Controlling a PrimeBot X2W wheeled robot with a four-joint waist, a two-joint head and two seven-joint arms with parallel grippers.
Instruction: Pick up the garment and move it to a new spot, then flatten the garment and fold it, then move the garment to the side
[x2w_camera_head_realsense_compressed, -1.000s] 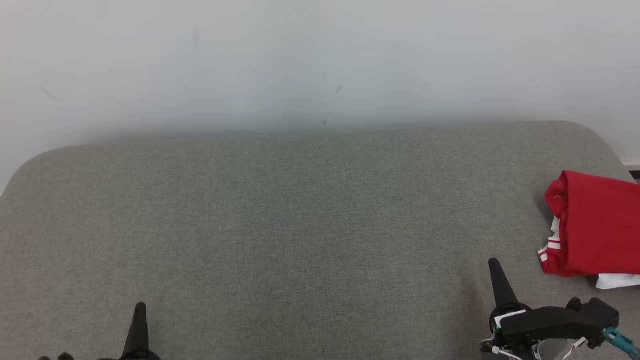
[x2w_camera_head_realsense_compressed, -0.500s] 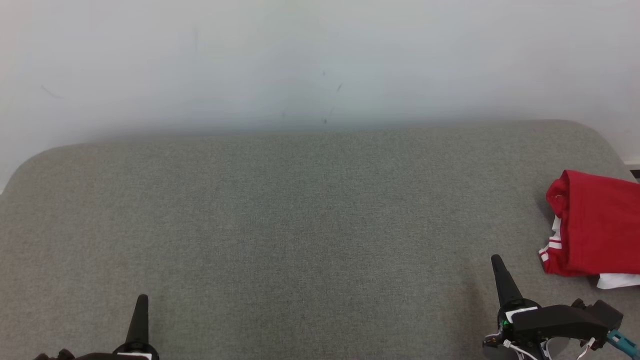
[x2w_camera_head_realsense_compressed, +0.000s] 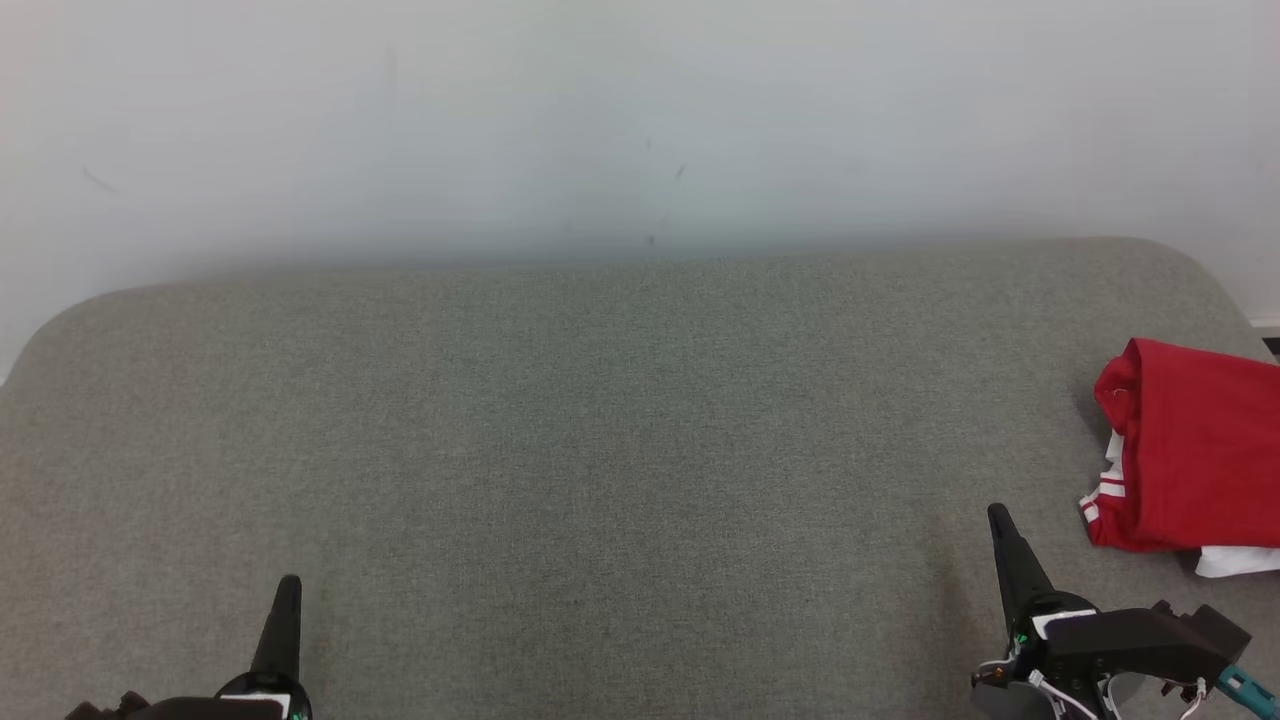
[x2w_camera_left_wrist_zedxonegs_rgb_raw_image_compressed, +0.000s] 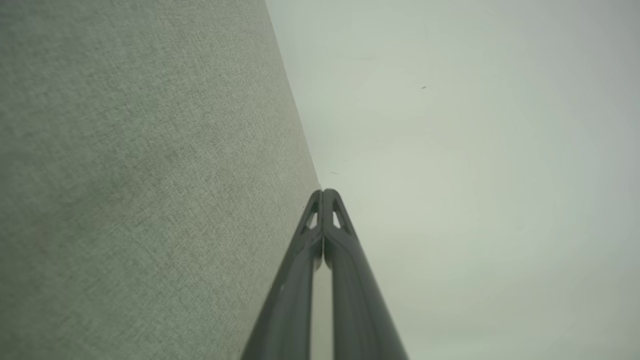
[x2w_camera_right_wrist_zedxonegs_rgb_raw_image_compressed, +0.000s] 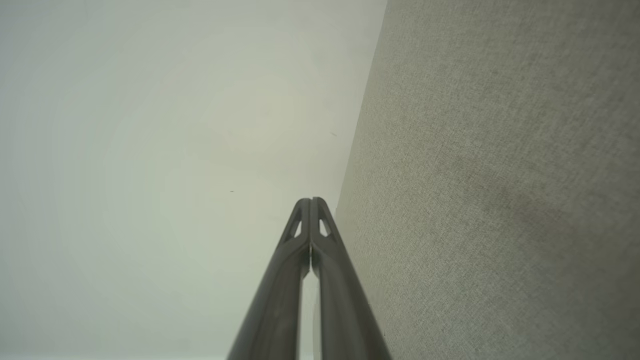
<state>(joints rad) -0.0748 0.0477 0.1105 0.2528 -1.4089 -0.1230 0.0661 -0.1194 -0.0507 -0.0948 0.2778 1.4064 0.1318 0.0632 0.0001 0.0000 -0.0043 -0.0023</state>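
The garment (x2w_camera_head_realsense_compressed: 1195, 445) is red with white trim and lies folded at the far right edge of the grey upholstered surface (x2w_camera_head_realsense_compressed: 600, 450). My right gripper (x2w_camera_head_realsense_compressed: 998, 518) stands at the lower right, to the garment's left and apart from it, its fingers pressed together with nothing between them (x2w_camera_right_wrist_zedxonegs_rgb_raw_image_compressed: 311, 201). At the lower left my left gripper (x2w_camera_head_realsense_compressed: 290, 585) points up, also shut and empty (x2w_camera_left_wrist_zedxonegs_rgb_raw_image_compressed: 324, 192). Both wrist views look along closed fingers at the grey fabric and the pale wall.
A pale wall (x2w_camera_head_realsense_compressed: 640, 120) rises behind the grey surface. The surface's rounded corners show at the far left and far right. A white piece of cloth (x2w_camera_head_realsense_compressed: 1235, 560) peeks out under the garment's near edge.
The left gripper has risen slightly in the head view and the right one has shifted a little up and right. The garment has not moved.
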